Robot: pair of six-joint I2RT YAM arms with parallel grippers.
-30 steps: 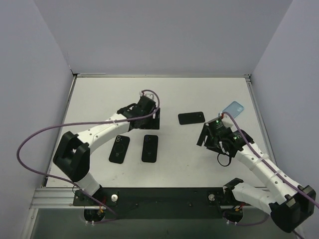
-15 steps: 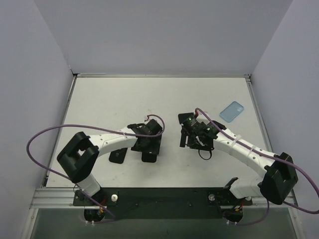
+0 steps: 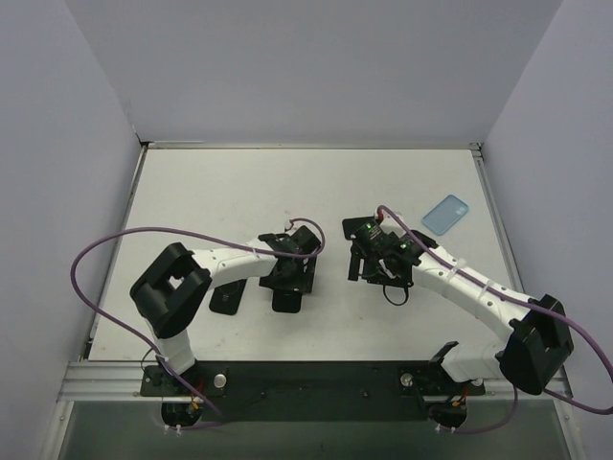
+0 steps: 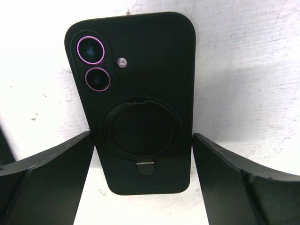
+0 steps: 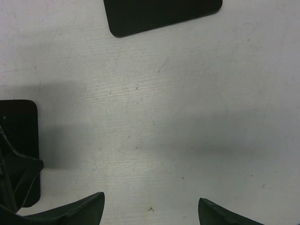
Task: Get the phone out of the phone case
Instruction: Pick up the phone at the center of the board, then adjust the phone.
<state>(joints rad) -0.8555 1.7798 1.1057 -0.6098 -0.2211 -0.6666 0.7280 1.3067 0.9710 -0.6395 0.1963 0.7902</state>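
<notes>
Both grippers are spread wide and hold nothing. My left gripper [image 4: 142,140] straddles the black phone case [image 4: 157,61], which lies back-up on the table [image 4: 243,70] in the middle of the left wrist frame. One finger runs along each long edge near its lower end; whether they touch it I cannot tell. That placing, I judge, suits pinching the case by its sides. The phone [image 4: 91,49] sits inside it: two lenses show through the cutout at upper left. My right gripper [image 5: 151,206] hovers over the table, low in its own frame, probably placed to help pry. A second black slab [image 5: 161,14] lies at that frame's top edge. A light blue case [image 3: 447,213] lies well apart, right of the overhead frame, contents unreadable.
</notes>
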